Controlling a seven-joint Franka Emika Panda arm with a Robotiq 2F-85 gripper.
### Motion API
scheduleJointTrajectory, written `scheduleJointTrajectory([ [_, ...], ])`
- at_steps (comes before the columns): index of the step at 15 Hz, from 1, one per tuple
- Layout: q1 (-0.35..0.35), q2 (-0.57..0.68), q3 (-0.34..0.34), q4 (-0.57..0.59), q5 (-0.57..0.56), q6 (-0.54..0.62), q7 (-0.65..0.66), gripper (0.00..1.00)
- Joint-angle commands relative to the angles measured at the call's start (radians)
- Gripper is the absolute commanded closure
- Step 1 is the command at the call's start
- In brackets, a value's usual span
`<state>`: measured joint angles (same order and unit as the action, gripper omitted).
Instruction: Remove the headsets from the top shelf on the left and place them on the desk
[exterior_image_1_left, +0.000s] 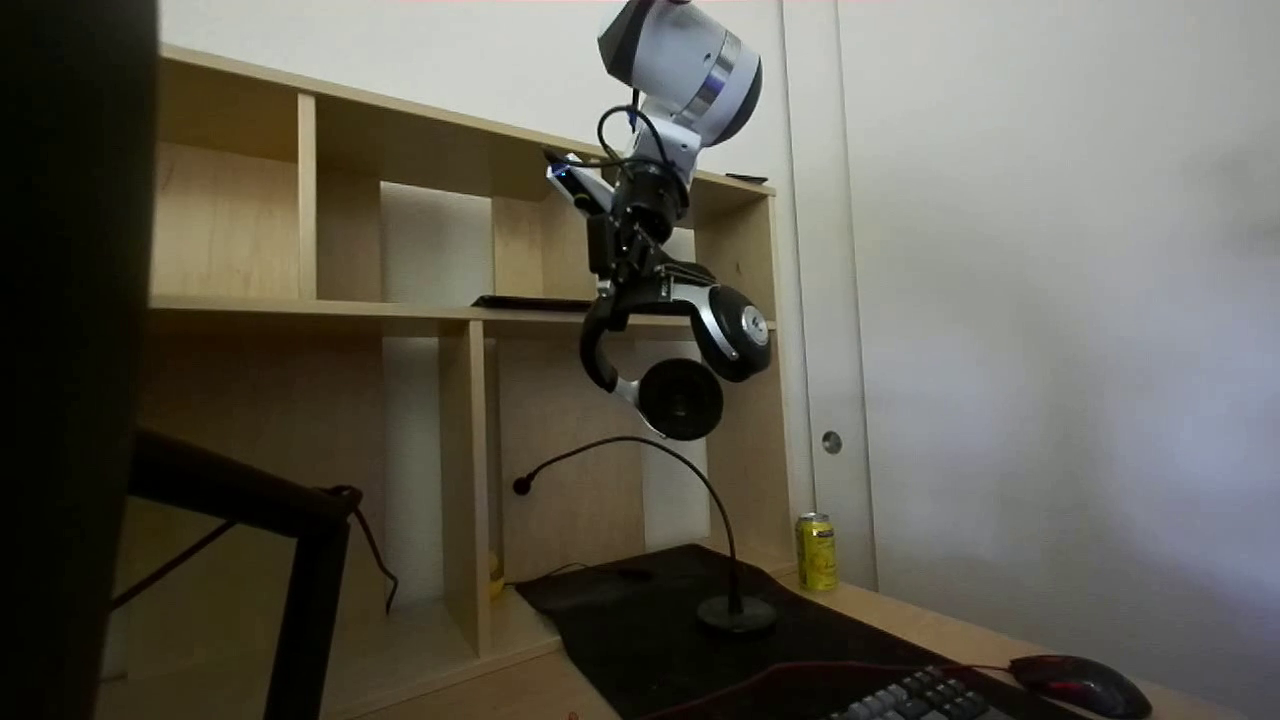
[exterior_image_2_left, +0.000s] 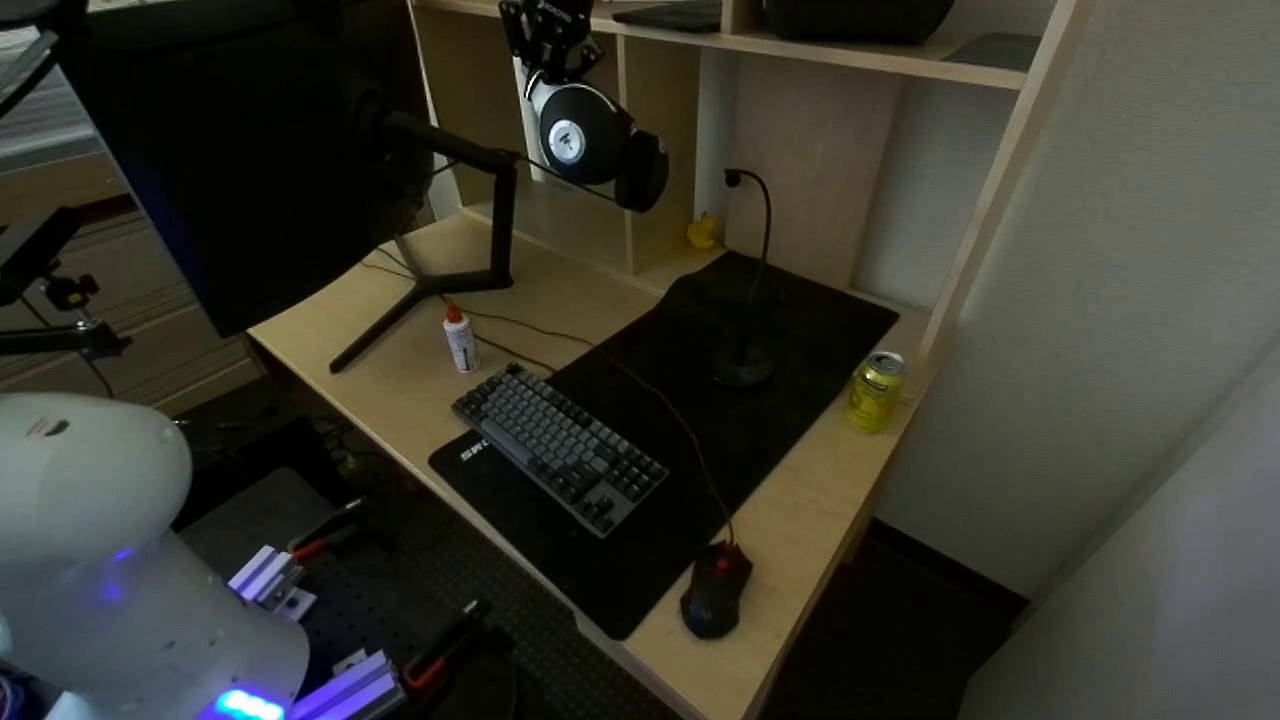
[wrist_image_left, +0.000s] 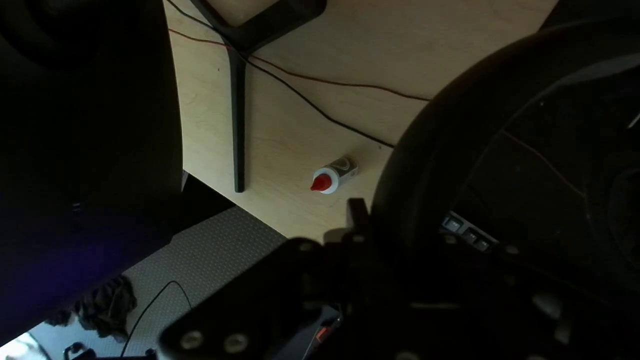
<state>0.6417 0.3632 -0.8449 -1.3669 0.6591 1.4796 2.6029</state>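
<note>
The headset, black with silver trim, hangs in the air with its ear cups (exterior_image_1_left: 735, 335) downward and its headband (exterior_image_1_left: 597, 345) up in the jaws. It also shows in an exterior view (exterior_image_2_left: 585, 135), and its dark headband fills the right of the wrist view (wrist_image_left: 425, 145). My gripper (exterior_image_1_left: 637, 285) is shut on the headband, in front of the pale wooden shelf unit (exterior_image_1_left: 380, 312); it also shows in an exterior view (exterior_image_2_left: 555, 65). In the wrist view the jaws (wrist_image_left: 400, 240) are very dark. The desk (exterior_image_2_left: 560, 300) with its black mat (exterior_image_2_left: 800, 310) lies below.
A gooseneck stand (exterior_image_2_left: 743, 362) rises from the mat below the headset. A keyboard (exterior_image_2_left: 560, 445), mouse (exterior_image_2_left: 717, 590), yellow can (exterior_image_2_left: 876, 392) and red-capped bottle (exterior_image_2_left: 461, 340) stand on the desk. A large monitor (exterior_image_2_left: 250, 150) and its leg are at the side.
</note>
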Motion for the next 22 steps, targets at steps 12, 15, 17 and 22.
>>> scheduleJointTrajectory([
  [12,-0.038,0.154,0.010,-0.017,0.165,0.006,-0.015,0.95],
  [15,-0.056,0.229,0.023,-0.014,0.211,0.050,-0.016,0.95],
  [17,-0.046,0.266,0.012,-0.015,0.229,0.136,-0.014,0.95],
  [22,-0.037,0.297,0.004,-0.032,0.226,0.155,-0.005,0.79],
])
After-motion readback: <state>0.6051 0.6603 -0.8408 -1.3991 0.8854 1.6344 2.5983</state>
